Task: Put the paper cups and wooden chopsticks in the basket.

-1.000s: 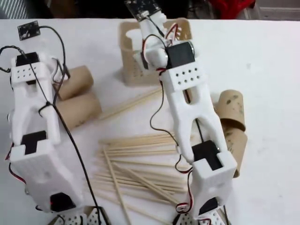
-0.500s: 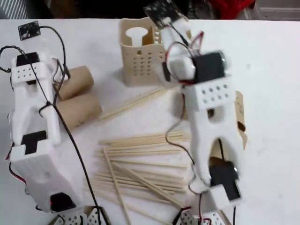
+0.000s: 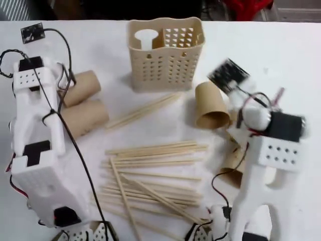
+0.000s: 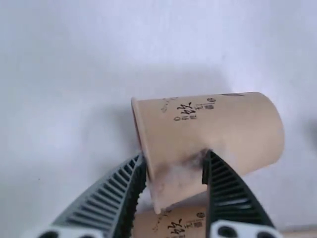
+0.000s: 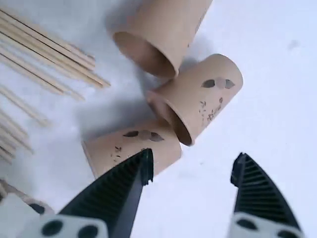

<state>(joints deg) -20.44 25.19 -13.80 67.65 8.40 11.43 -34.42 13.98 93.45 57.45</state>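
1. While three paper cups [image 5: 198,96] lie on their sides in a tight cluster on the white table [image 3: 281,60], the right arm [image 3: 266,165] stands over them, so it is the nearer arm for this group
2. From above, the one cup [image 3: 210,105] lying clear of that arm has its long axis running from 12 to 6 o'clock, with its mouth toward 6
3. At about 11 o'clock from that cup, near but apart, the basket [image 3: 165,75] stands upright
4. Above the cluster hangs the right gripper [image 5: 193,163], its fingers spread wide and holding nothing
5. At the table's 9 o'clock side, two more cups [image 3: 85,118] lie side by side next to the left arm [image 3: 35,130]
6. Over one of those two sits the left gripper [image 4: 173,158], partly spread along the cup's length and not pinching it; whether it touches cannot be told
7. Toward 6 o'clock, between the arms, the wooden chopsticks [image 3: 155,175] lie scattered, most of them running from 9 to 3 o'clock
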